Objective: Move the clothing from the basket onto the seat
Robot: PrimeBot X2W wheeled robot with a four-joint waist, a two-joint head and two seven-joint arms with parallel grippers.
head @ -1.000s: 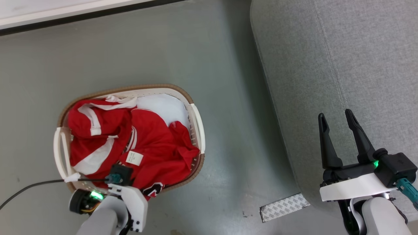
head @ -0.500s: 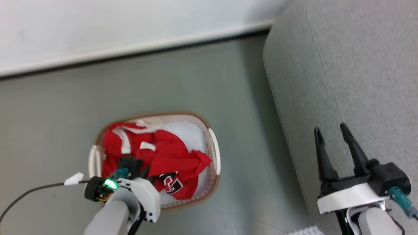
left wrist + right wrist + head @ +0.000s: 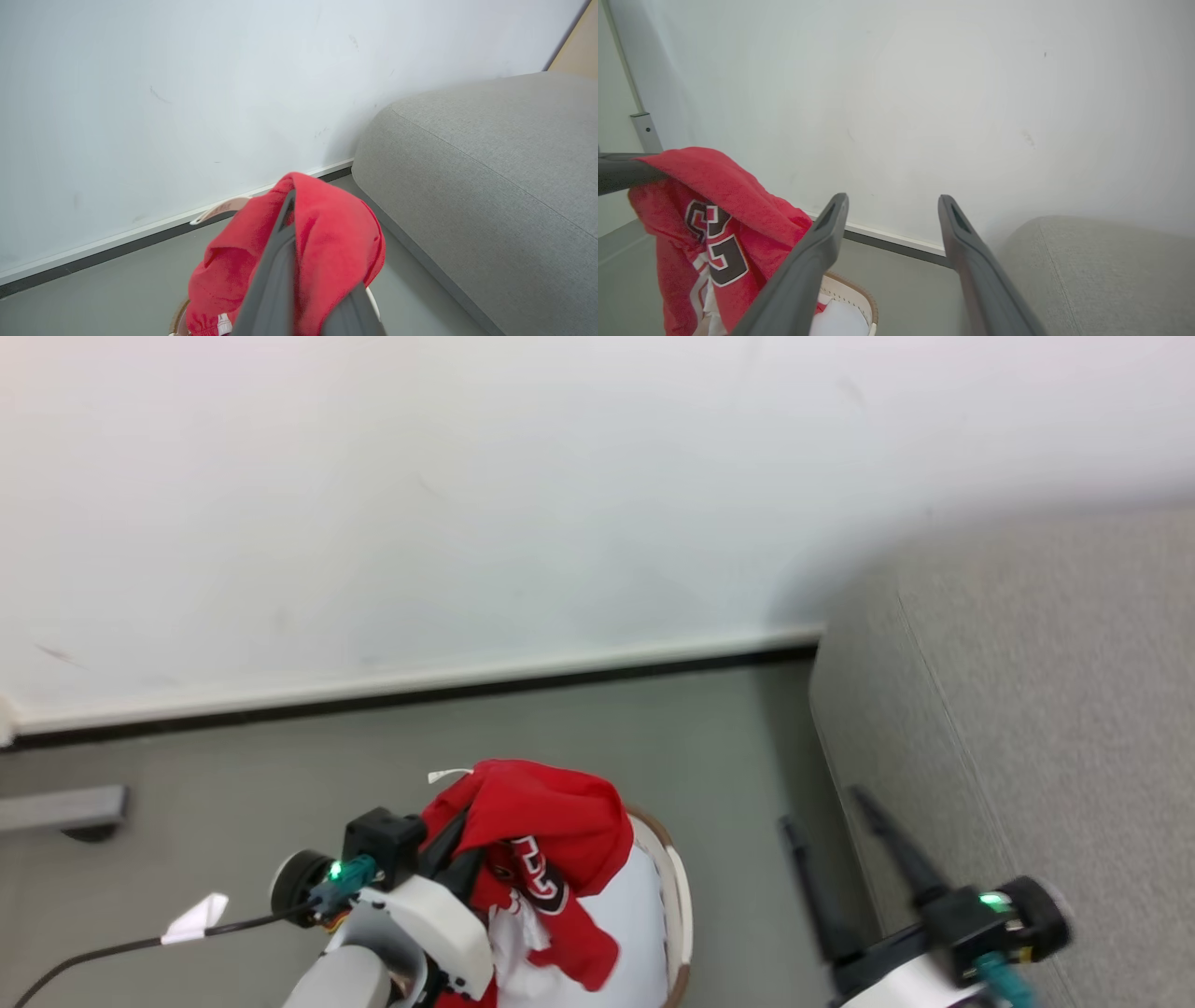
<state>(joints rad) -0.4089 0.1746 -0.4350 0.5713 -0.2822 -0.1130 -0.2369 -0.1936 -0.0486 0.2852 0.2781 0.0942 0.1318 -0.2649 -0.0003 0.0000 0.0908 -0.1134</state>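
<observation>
Hanging from clenched left end effector (image 3: 288,205): red clothing (image 3: 551,812), black-white lettering, maybe striped; right end effector (image 3: 892,200) spread.

The left fingers (image 3: 275,270) clamped the clothing (image 3: 551,812) and raised it above the basket (image 3: 674,887).

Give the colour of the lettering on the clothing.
Black with a white outline, on bright red fabric. The clothing shows it best in the right wrist view.
</observation>
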